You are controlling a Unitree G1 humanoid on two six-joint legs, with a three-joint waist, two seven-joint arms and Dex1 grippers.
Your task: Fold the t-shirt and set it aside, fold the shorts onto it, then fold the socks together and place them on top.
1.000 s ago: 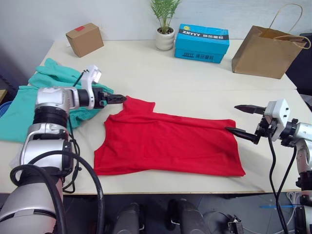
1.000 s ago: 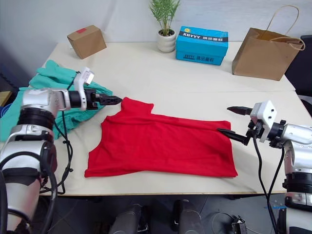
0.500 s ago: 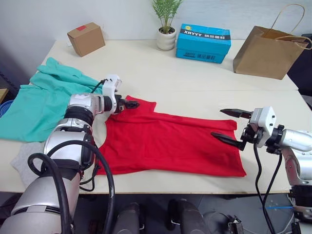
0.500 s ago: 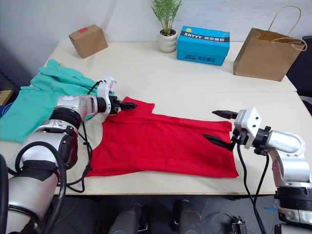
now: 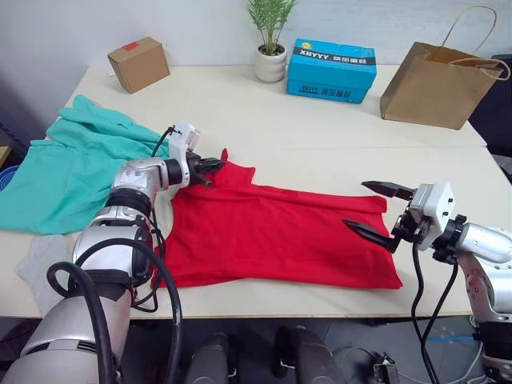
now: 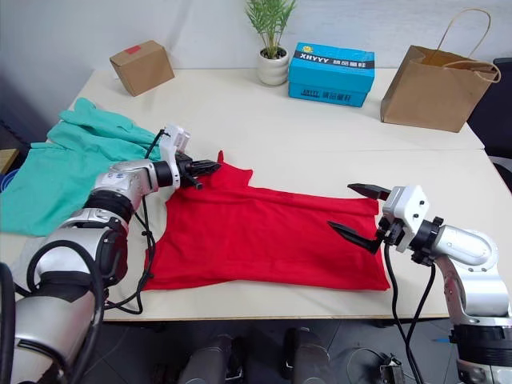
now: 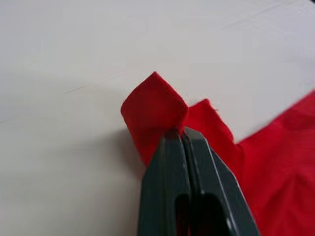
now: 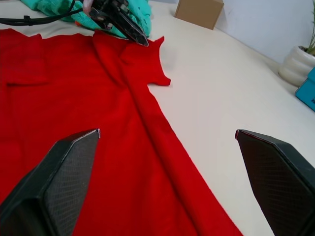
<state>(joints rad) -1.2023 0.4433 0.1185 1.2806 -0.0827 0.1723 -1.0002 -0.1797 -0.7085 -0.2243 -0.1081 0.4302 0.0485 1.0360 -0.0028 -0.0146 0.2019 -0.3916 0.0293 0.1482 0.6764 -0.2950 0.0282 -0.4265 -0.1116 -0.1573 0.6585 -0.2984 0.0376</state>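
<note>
The red t-shirt lies spread flat across the front of the table. My left gripper is shut on its far left corner, and the pinched cloth curls up over the closed fingertips. At the shirt's right edge my right gripper stands open, one finger over the cloth and one beyond its far corner. The teal shorts lie crumpled at the table's left side. A grey sock lies at the front left edge.
Along the back of the table stand a small cardboard box, a potted plant, a blue box and a brown paper bag.
My left gripper reached the shirt's far left corner and shut on it, lifting the cloth a little. My right gripper moved left over the shirt's right edge, still open.
</note>
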